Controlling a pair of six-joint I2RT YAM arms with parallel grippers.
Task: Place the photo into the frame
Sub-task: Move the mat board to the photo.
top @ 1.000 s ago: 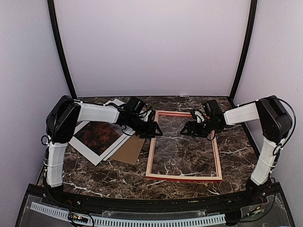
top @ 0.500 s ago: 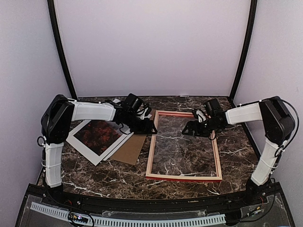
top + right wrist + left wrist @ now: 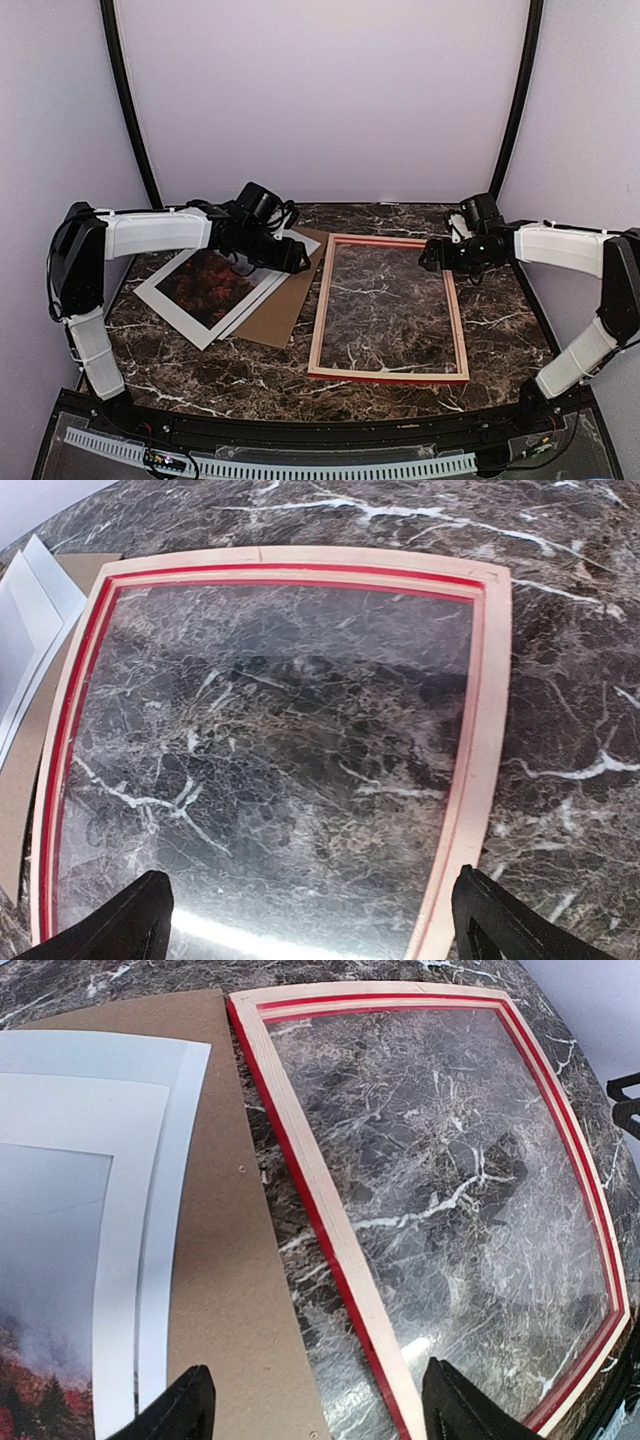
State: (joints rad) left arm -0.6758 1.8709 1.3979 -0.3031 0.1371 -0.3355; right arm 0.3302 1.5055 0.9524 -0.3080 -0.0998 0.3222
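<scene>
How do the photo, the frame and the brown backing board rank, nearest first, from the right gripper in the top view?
1. frame, close by the right gripper.
2. brown backing board, left of the frame.
3. photo, farthest left.

A pale grey sheet (image 3: 186, 1110) overlaps a brown backing board (image 3: 275, 315) on the dark, white-veined marble table (image 3: 500, 320).

A dark, white-veined marble table (image 3: 250, 375) carries a wooden frame (image 3: 321, 310) lying flat, pale side up, its red edge showing along the near rail. Just beside its left rail lies a brown backing board (image 3: 270, 318), with a pale sheet (image 3: 185, 1210) and a photo (image 3: 205, 282) of red trees stacked across its left part and out onto the marble.
</scene>
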